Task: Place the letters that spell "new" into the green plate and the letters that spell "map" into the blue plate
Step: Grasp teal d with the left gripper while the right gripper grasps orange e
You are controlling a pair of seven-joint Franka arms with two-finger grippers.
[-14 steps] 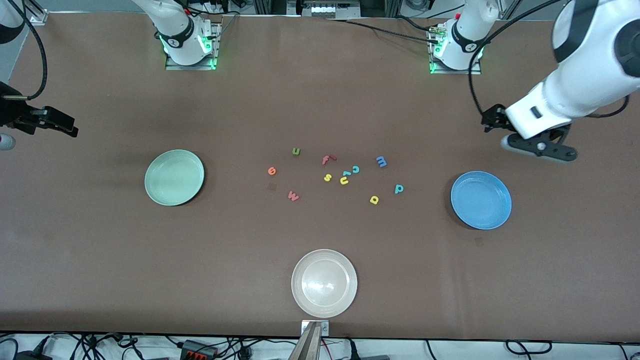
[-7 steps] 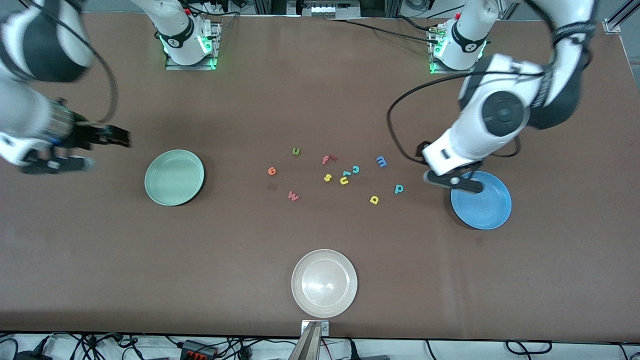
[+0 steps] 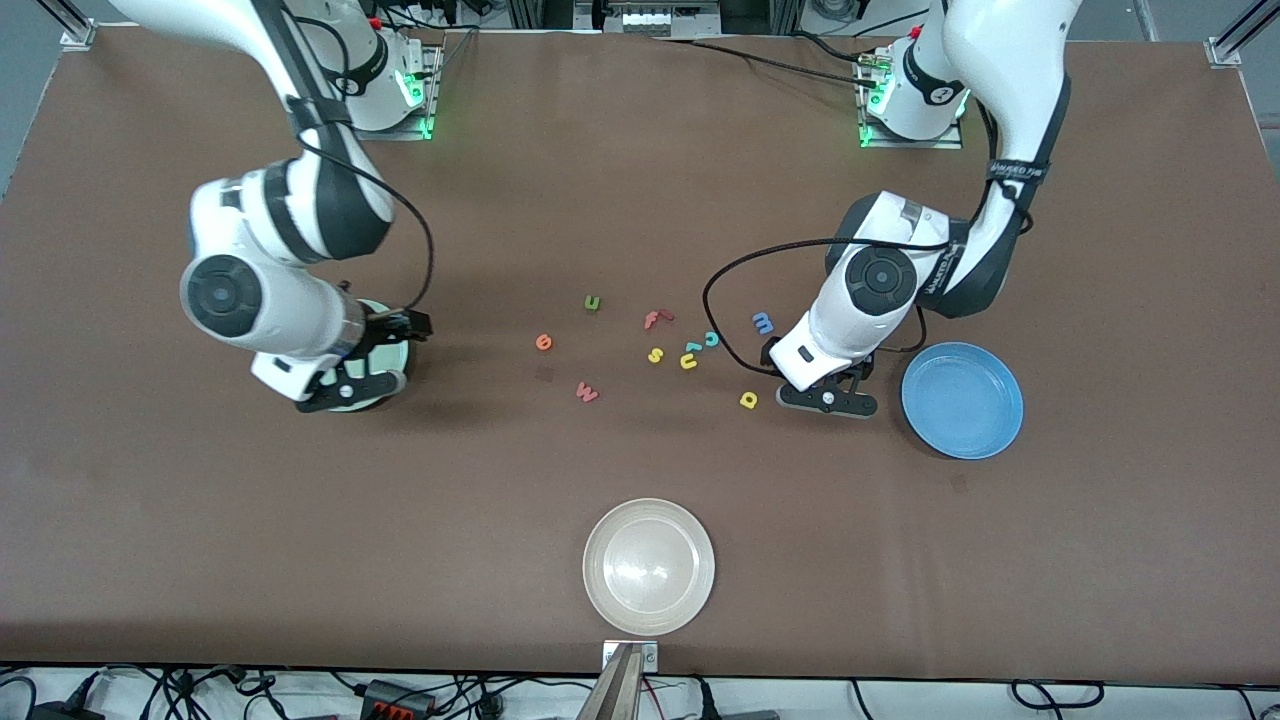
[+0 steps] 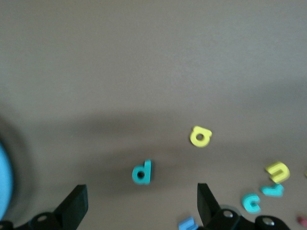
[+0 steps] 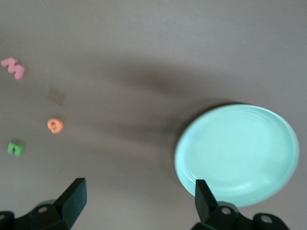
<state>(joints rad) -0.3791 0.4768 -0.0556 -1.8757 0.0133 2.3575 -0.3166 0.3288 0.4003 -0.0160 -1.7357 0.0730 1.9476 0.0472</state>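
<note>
The left pincer point(image 3: 828, 392) hangs over the teal "p" point(image 4: 142, 172), fingers spread wide and holding nothing, just beside the blue plate point(image 3: 962, 400). The yellow "a" point(image 3: 748, 400) lies near it and the blue "m" point(image 3: 762, 322) farther from the front camera. The right pincer point(image 3: 345, 385), also wide open and empty, hovers over the green plate point(image 5: 237, 153). The orange "e" point(image 3: 543, 342), olive-green "n" point(image 3: 592, 302) and pinkish-red "w" point(image 3: 587, 392) lie on the bench point(image 3: 640, 480) mid-table.

plates: three – green plate point(image 3: 385, 352), blue plate point(image 3: 962, 400), cream-white plate point(image 3: 649, 566). foam letters: more than ten.
</note>
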